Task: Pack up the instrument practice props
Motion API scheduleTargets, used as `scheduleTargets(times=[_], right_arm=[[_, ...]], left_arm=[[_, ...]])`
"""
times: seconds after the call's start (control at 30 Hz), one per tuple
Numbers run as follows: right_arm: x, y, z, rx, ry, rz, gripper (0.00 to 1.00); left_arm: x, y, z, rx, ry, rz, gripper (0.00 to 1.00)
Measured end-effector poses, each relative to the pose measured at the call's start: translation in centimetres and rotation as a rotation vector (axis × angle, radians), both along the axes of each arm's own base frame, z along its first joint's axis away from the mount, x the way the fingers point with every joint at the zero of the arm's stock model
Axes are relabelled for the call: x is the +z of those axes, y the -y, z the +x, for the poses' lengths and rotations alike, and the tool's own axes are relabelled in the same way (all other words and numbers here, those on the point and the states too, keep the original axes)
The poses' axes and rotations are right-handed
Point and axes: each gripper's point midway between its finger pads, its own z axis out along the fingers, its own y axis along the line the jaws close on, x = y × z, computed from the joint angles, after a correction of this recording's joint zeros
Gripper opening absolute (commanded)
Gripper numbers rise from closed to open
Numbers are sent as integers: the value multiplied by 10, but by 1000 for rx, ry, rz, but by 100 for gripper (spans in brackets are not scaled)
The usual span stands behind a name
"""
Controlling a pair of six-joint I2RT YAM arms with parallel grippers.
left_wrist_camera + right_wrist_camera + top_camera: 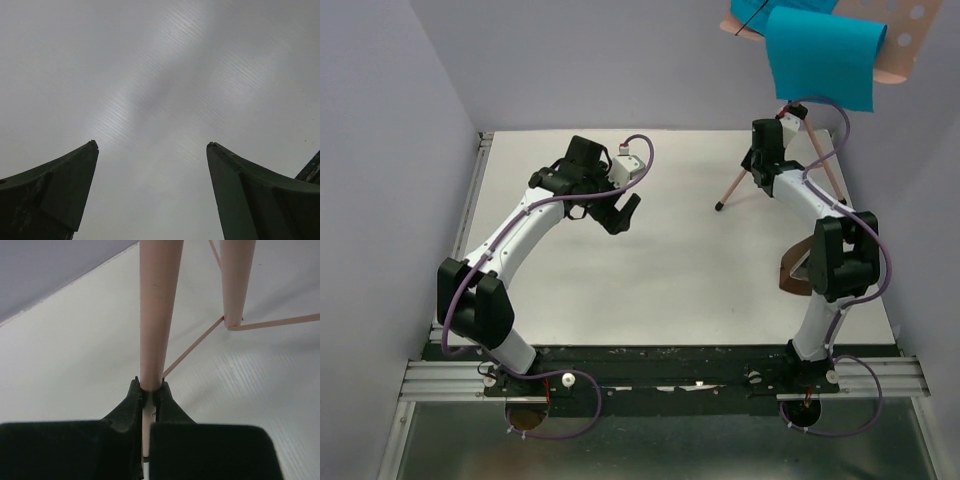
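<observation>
The music stand [908, 45] is cropped up top; at the bench's right edge, the brown block [790, 272] is half hidden by the right arm [842, 258].

matt paper sheet [820, 60], smooth stand leg [156, 315]

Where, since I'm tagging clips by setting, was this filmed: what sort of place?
Probably a lab robot test cell, not a music room: plain lilac walls box in a white table, and the left arm and right arm are bolted to a metal rail at its near edge.
</observation>
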Motion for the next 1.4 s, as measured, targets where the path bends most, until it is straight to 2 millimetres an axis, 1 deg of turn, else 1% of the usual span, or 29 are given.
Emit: scheduleTargets(times=[0.17, 0.4, 0.57, 0.77, 1.0, 1.2, 1.3, 1.4], right_arm=[[-1, -8, -7, 27, 9, 52, 0], [-6, -5, -42, 18, -21, 153, 0], [-7, -17, -59, 106, -27, 214, 0], [-7, -31, -69, 214, -23, 262, 0], [-7, -62, -79, 376, -2, 295, 0], [-6, -101, -91, 544, 13, 312, 0], [-6, -123, -103, 641, 21, 324, 0], [-6, -142, -122, 735, 15, 335, 0]], left_arm=[[-3, -2, -5, 0, -8, 3, 99], [-4, -2, -5, 0, -9, 4, 99], [-4, -2, -5, 0, -10, 4, 99], [-4, -2, -5, -1, -10, 3, 99], [-7, -4, -9, -1, -19, 7, 99], [-9, -6, -16, -3, -24, 6, 99], [-5, -7, -18, -4, -14, 2, 99], [3, -8, -20, -4, 6, -6, 99]])
